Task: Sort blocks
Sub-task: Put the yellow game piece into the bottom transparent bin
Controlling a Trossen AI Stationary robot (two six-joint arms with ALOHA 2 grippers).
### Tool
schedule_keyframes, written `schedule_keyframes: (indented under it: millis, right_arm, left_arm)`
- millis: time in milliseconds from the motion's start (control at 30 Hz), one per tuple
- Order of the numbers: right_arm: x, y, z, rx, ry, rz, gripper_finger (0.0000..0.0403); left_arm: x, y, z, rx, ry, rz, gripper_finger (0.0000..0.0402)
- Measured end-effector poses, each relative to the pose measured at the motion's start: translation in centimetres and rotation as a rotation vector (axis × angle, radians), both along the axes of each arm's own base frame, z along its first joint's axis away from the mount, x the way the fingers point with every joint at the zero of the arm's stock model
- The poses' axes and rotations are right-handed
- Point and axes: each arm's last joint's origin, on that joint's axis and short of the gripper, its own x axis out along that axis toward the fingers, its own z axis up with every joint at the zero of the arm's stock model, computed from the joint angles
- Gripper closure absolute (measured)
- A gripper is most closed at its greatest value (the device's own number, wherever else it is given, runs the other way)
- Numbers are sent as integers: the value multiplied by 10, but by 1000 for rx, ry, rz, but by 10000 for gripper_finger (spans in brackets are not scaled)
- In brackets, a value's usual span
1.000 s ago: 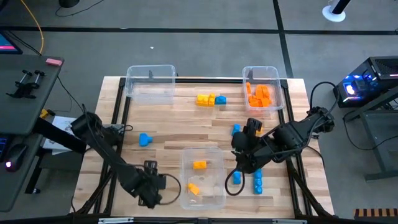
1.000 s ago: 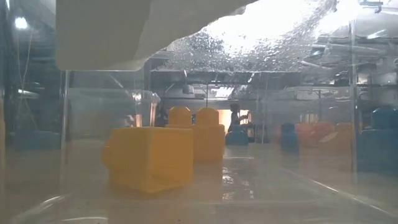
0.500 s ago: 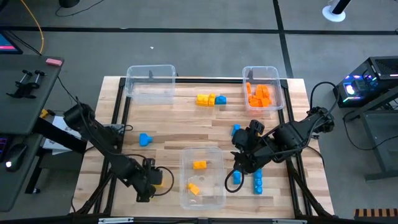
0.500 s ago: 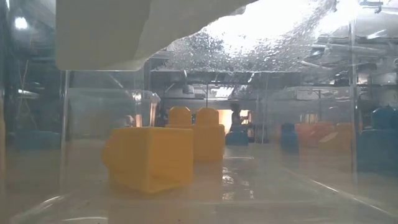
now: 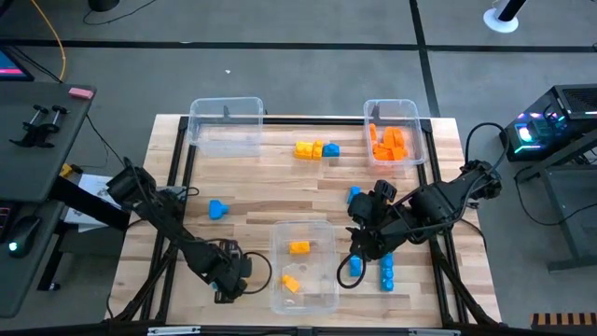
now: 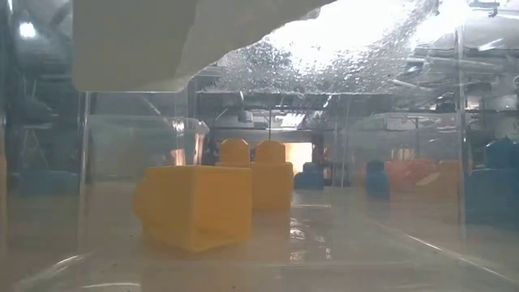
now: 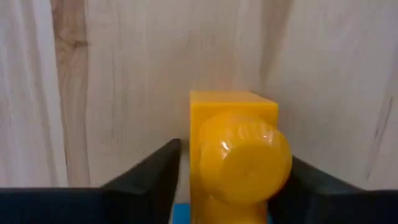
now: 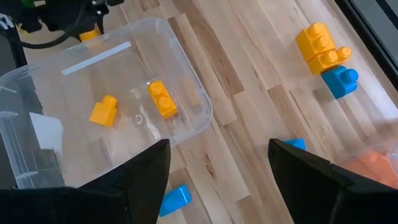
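Note:
My left gripper (image 5: 227, 280) points down near the table's near left. In the left wrist view its fingers stand on either side of a yellow block (image 7: 233, 149), stud up on the wood, with a sliver of blue (image 7: 180, 214) beside it. My right gripper (image 8: 217, 180) hovers open over the near right, nothing between its fingers. Two yellow blocks (image 5: 298, 247) (image 5: 290, 283) lie in the near bin (image 5: 322, 299). A yellow-and-blue row (image 5: 315, 149) lies at the far middle. Orange blocks (image 5: 390, 142) fill the far right bin (image 5: 417, 112). Loose blue blocks (image 5: 218, 209) (image 5: 354, 194) (image 5: 386, 273) lie about. My left gripper comes from above, pointing down, with one finger (image 7: 155, 180) a narrow gap away from the yellow block's side (image 7: 196, 155) and the other finger (image 7: 308, 186) close against the opposite side. Whether either finger touches the block, I cannot tell. The block stands on the table.
A clear bin (image 5: 227, 123) stands at the far left with nothing in it. The low view looks through the near bin's wall at its two yellow blocks (image 6: 199, 203) (image 6: 259, 174). Bare wood lies between the bins in the table's middle.
My left gripper has sunk toward the table at the near left, beside the near bin, still pointing down. The blocks have kept still, and the right gripper has only turned a little in place.

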Motion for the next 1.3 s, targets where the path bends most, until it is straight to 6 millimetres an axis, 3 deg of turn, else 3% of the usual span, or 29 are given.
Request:
schedule_keyframes:
  millis: [67,167,333,500,600,733,900,1000,1167,1300]
  right_arm:
    - [0,0,0,-3,1,6,135]
    - [0,0,0,-10,9,22,135]
    - [-5,3,2,9,20,52,135]
    - [-9,2,6,-9,-8,40,135]
    - [-9,1,6,-12,-10,35,135]
    - [-8,-1,6,-9,-10,28,135]
    - [-8,0,6,15,-6,16,135]
    - [-8,0,5,29,-3,12,135]
    - [-9,1,5,70,16,19,135]
    - [-9,2,5,105,20,-5,135]
  left_arm:
    - [0,1,2,-10,0,8,287]
    - [1,4,19,-48,-30,36,300]
    - [5,25,94,-46,-269,110,300]
    - [8,61,178,24,-654,234,300]
    - [23,73,202,3,-816,230,300]
    - [54,73,196,-29,-875,141,300]
    - [99,60,151,-62,-819,68,299]
    - [121,52,132,-133,-843,75,267]
    - [135,61,117,-215,-783,80,185]
    - [130,80,130,-287,-748,67,145]
